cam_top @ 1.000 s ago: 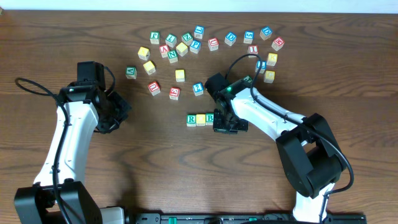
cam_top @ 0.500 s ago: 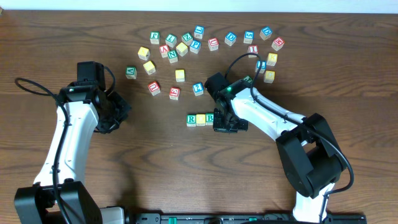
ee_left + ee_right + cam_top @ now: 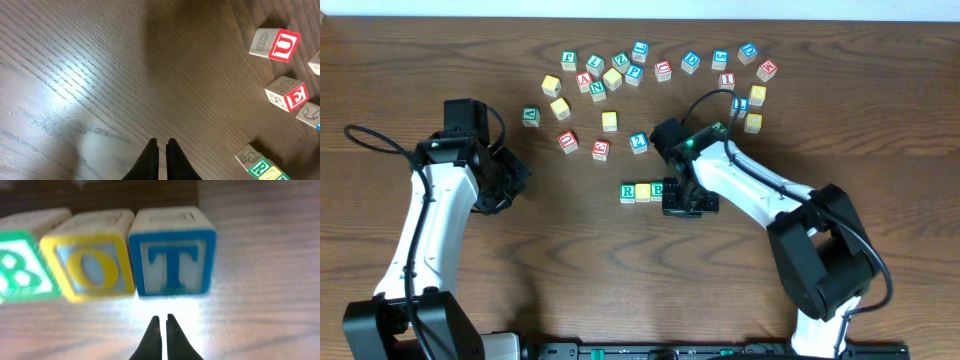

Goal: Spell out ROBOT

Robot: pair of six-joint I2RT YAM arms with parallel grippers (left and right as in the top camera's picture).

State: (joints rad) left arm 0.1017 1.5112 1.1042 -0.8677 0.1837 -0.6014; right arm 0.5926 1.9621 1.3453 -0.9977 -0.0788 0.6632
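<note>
Right jaws are hovering clenched and empty just beside the blue T cube (image 3: 172, 260); left jaws are hanging clenched above the bench (image 3: 75, 60).

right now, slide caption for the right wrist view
Shut right gripper facing the blue T cube, last in a row after green B cube and yellow O cube.
</note>
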